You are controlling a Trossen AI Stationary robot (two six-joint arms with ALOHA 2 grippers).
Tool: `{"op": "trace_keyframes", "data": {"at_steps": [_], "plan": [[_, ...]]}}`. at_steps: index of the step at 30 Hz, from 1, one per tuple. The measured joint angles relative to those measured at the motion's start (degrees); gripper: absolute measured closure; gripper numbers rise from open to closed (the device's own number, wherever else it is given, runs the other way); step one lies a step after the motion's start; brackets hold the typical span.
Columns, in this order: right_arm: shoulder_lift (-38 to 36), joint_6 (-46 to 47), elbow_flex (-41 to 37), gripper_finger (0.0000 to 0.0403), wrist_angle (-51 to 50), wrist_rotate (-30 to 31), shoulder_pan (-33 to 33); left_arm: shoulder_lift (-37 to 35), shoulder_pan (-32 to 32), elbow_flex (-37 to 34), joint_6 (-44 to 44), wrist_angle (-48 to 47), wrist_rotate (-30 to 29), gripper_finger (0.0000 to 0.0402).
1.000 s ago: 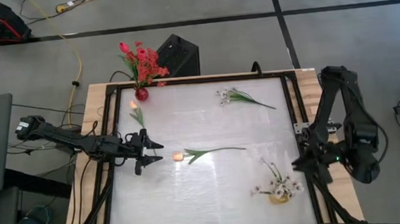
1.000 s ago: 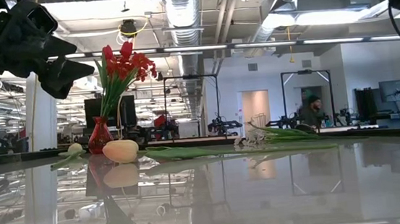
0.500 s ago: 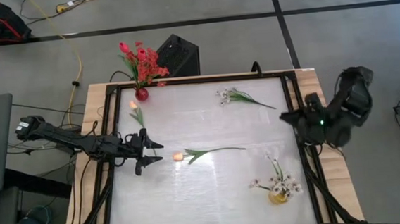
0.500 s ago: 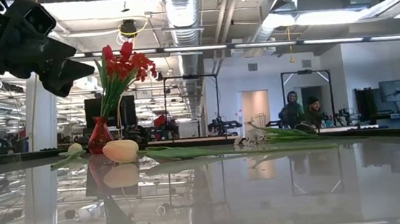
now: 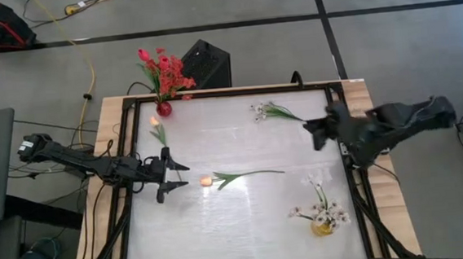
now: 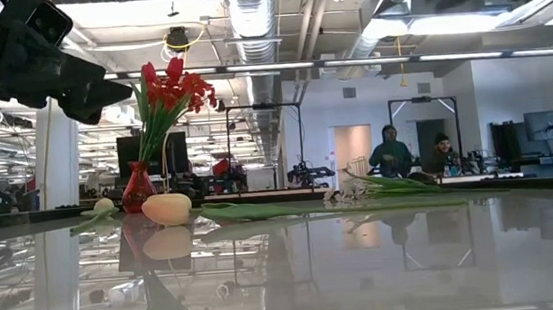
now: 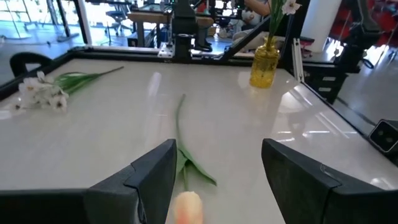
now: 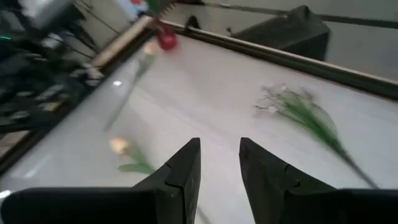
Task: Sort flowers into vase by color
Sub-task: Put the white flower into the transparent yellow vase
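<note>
Vases two, loose stems three

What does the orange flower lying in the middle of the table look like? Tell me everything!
The orange tulip is a pale, closed bud on a thin green stem with a narrow leaf. It looks artificial. It lies flat on the shiny white table, bud toward the left gripper, stem pointing away toward the right side. The open fingers sit just short of the bud, not touching it. Only the table touches it.

Pale tulip bud half cut off at frame edge
</note>
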Motion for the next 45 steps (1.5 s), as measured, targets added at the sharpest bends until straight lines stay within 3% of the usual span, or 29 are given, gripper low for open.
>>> {"op": "trace_keyframes", "data": {"at_steps": [6, 11, 17, 24, 28, 36, 45], "plan": [[7.61, -12.23, -0.02, 0.0266, 0.12, -17.78, -23.04, 0.0, 0.0, 0.0, 1.3, -0.56, 0.17, 0.0178], [15.43, -25.66, -0.02, 0.0266, 0.09, -30.78, -35.13, 0.0, 0.0, 0.0, 3.39, -0.41, 1.96, 0.0178], [25.44, -37.0, -0.02, 0.0251, 2.22, -31.82, -42.13, 0.0, 0.0, 0.0, 6.94, -0.06, 2.48, 0.0178], [36.88, -47.67, -0.02, 0.0178, 6.59, -37.51, -47.49, 0.0, 0.0, 0.65, 13.1, 0.09, 2.49, 0.0178], [42.42, -53.9, -0.02, 0.015, 6.45, -37.5, -50.96, -0.02, 0.0, 1.87, 14.4, 0.31, 2.76, 0.0178], [48.59, -62.26, -0.02, 0.0147, 8.29, -35.91, -55.07, 0.01, 0.02, 1.9, 12.52, -1.92, 3.48, 0.0178], [53.79, -66.22, 0.05, 0.0148, 11.82, -35.58, -55.24, 0.0, 0.01, 1.9, 10.99, -3.86, 3.43, 0.0178]]}}
